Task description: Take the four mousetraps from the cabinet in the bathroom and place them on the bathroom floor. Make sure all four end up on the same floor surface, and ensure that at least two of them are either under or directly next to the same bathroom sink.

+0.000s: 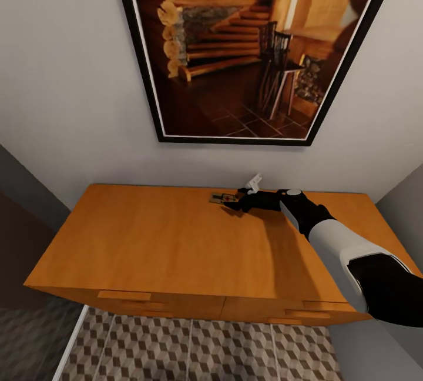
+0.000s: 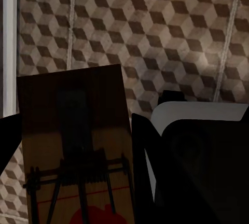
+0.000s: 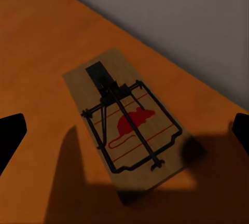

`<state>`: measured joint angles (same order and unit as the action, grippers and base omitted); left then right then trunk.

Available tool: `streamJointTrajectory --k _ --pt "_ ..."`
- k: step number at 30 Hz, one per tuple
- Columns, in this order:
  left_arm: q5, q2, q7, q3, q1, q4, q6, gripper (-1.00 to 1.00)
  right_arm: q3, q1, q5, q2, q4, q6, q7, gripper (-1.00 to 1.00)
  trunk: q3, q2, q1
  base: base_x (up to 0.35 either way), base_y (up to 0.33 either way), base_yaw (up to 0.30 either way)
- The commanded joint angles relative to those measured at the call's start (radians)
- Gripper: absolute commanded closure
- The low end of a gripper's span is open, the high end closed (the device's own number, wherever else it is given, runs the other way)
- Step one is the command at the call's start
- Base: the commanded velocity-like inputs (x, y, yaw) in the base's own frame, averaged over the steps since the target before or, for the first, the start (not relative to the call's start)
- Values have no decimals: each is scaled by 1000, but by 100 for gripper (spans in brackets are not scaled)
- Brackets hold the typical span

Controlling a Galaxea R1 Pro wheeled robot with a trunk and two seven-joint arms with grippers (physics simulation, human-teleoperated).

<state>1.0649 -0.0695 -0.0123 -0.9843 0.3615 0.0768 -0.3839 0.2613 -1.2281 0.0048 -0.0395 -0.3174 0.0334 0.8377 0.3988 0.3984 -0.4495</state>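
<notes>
One mousetrap (image 1: 223, 197) lies flat on top of the orange-brown cabinet (image 1: 147, 240), near the back wall. My right gripper (image 1: 237, 203) is right at it, low over the wood. In the right wrist view this mousetrap (image 3: 124, 120), with its wire and red mouse mark, sits between the two spread fingertips (image 3: 10, 133) of my open right gripper (image 3: 124, 130). A second mousetrap (image 2: 78, 146) stands between the dark fingers of my left gripper (image 2: 75, 125), which is shut on it above the cube-pattern bathroom floor (image 2: 171, 32).
A large framed picture (image 1: 247, 46) hangs on the grey wall above the cabinet. Drawer fronts with bar handles (image 1: 124, 296) face me. The cube-pattern floor (image 1: 205, 346) runs in front, with a white strip (image 1: 75, 340) and darker floor at the left.
</notes>
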Motion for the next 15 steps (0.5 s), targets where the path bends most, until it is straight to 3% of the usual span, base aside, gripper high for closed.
streamJointTrajectory --k 1,10,15 --pt "-2 0 -5 -7 0 1 -3 100 1 -1 1 0 0 4 2 -100 1 2 -1 0 0 0" --pt "-2 0 -5 -7 0 1 -3 100 2 -1 11 3 3 4 -7 -100 1 2 -1 0 0 0" --pt "-2 0 -5 -7 0 1 -3 100 4 -1 80 7 3 5 -16 -100 1 2 -1 0 0 0"
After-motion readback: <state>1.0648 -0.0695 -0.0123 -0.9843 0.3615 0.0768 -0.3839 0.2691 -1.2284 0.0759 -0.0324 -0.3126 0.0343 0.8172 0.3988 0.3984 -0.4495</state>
